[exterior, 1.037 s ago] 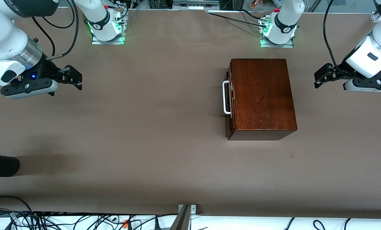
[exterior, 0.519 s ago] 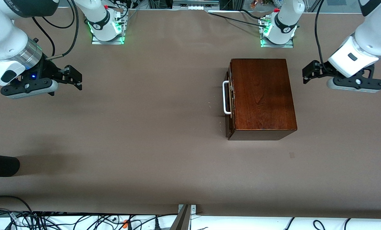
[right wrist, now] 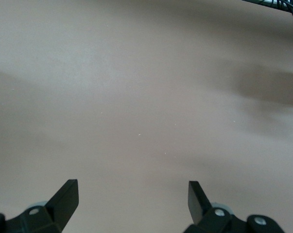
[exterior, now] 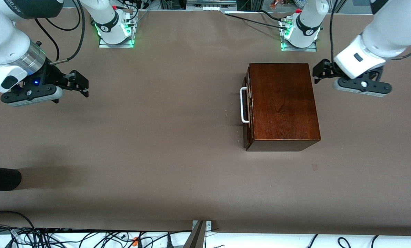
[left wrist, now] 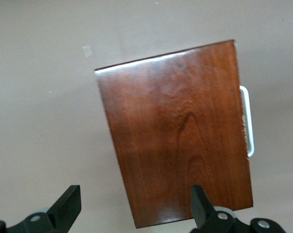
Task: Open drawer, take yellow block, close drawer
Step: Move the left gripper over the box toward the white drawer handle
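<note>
A dark reddish-brown wooden box [exterior: 281, 105] sits on the table toward the left arm's end. Its drawer [exterior: 247, 103] is shut, with the white U-shaped handle [exterior: 242, 105] facing the right arm's end. The box also shows in the left wrist view [left wrist: 178, 141], with the handle [left wrist: 247, 121] at its edge. The yellow block is hidden. My left gripper [exterior: 320, 72] is open and empty, in the air beside the box's corner that is away from the handle and toward the bases. My right gripper [exterior: 79, 83] is open and empty, waiting over bare table at the right arm's end.
A brown mat [exterior: 157, 137] covers the table. A dark rounded object [exterior: 0, 178] lies at the table edge at the right arm's end, near the front camera. Cables run along the front edge [exterior: 88, 237].
My left gripper has moved toward the box and toward the bases, from well off the box's end to beside its corner. The right arm has not moved.
</note>
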Robot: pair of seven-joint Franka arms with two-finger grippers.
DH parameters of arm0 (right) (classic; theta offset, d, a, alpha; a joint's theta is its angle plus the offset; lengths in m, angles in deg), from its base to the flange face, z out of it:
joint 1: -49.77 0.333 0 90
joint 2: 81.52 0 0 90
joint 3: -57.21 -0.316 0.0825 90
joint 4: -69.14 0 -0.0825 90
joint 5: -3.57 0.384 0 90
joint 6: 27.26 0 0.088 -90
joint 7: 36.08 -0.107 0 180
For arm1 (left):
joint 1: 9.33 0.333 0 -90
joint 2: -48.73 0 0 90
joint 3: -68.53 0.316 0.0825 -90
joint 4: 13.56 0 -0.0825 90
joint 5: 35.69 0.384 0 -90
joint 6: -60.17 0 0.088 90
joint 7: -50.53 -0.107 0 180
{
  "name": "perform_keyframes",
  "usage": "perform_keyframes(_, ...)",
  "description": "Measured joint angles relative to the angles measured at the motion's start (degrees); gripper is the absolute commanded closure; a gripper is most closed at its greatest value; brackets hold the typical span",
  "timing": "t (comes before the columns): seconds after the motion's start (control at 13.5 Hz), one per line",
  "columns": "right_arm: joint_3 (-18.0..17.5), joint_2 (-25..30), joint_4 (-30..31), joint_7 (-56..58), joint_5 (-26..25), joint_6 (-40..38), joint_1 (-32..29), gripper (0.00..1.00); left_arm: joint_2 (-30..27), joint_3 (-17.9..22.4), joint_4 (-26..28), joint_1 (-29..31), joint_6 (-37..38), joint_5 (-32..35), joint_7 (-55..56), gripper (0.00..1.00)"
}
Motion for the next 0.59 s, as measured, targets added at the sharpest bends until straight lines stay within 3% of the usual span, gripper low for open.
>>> perform_keyframes(0.37, 0.0, 0.0, 0.0, 0.0, 0.0, 0.0, 0.0, 0.0, 4.0, -8.9, 0.0, -2.4, -1.5, 0.0, 7.1, 0.0)
perform_keyframes(0.59, 0.0, 0.0, 0.0, 0.0, 0.0, 0.0, 0.0, 0.0, 7.2, -9.9, 0.0, -7.8, -4.0, 0.6, 18.0, 0.0)
